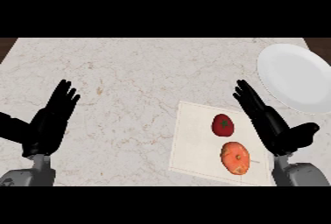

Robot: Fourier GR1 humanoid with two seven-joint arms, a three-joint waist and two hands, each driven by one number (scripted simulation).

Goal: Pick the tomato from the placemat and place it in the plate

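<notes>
**Tomato waits on the placemat, both hands open**

The counter (129,78) is a pale marble top with thin brown veins, and it fills almost all the view. At its far corners, at 11 and 1 o'clock, a dark brown strip of the room shows.

The white placemat (194,144) lies at about 4 o'clock from the middle of the counter. On it sits the red tomato (223,124), and just beside it, toward 6 o'clock, an orange, rougher fruit (235,158). The white plate (294,78) is at 2 o'clock, well apart from the tomato.

The right hand (275,127) stands over the right edge of the placemat, fingers straight and together, thumb out, holding nothing. The left hand (48,124) rests at 8 o'clock, fingers straight and slightly spread.
</notes>
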